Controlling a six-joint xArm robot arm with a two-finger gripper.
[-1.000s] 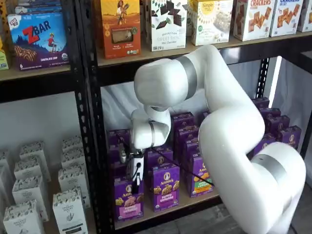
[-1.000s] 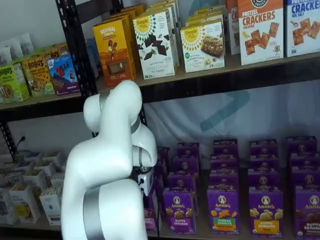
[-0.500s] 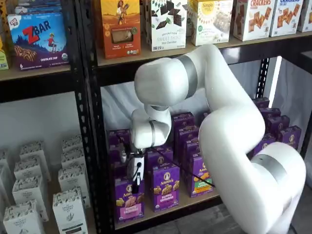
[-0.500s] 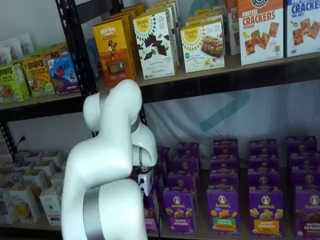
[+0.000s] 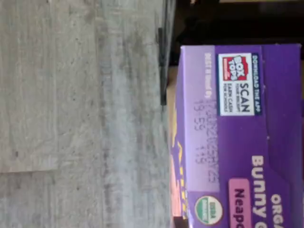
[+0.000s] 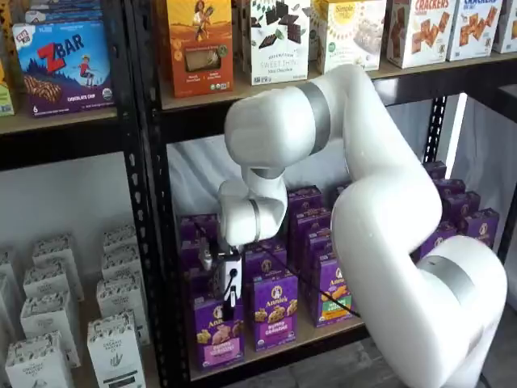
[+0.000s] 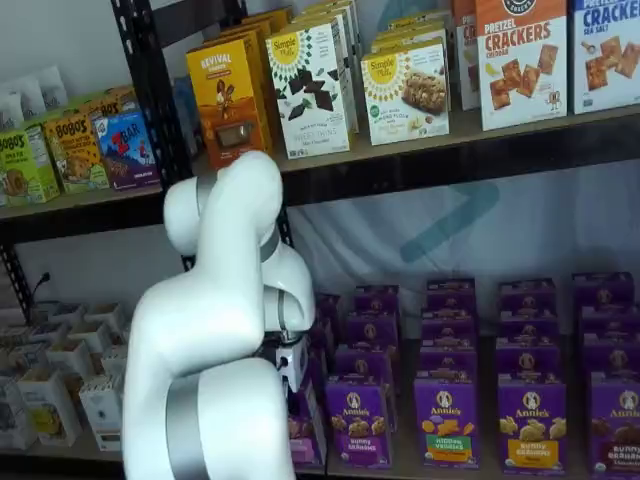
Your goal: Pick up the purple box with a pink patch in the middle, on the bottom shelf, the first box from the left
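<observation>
The purple box (image 6: 216, 333) with a pink patch stands at the left end of the bottom shelf (image 6: 317, 333), first in its front row. My gripper (image 6: 228, 305) comes down on its top edge, black fingers shut on the purple box. In the other shelf view my arm hides most of the box (image 7: 304, 436), and only the gripper's white body (image 7: 292, 362) shows. The wrist view looks close along the box's top face (image 5: 280, 118), with its Box Tops mark and a pink label.
More purple Annie's cartons (image 6: 273, 309) stand right beside and behind the held one. A black perforated upright (image 6: 153, 242) rises just left of it. White cartons (image 6: 113, 339) fill the neighbouring rack. The upper shelf (image 6: 266, 85) carries snack boxes. Grey plank floor (image 5: 80, 114) lies below.
The fingers closed onto the purple box's top. The arm's elbow rose a little, and the box shifted slightly up and forward with the gripper.
</observation>
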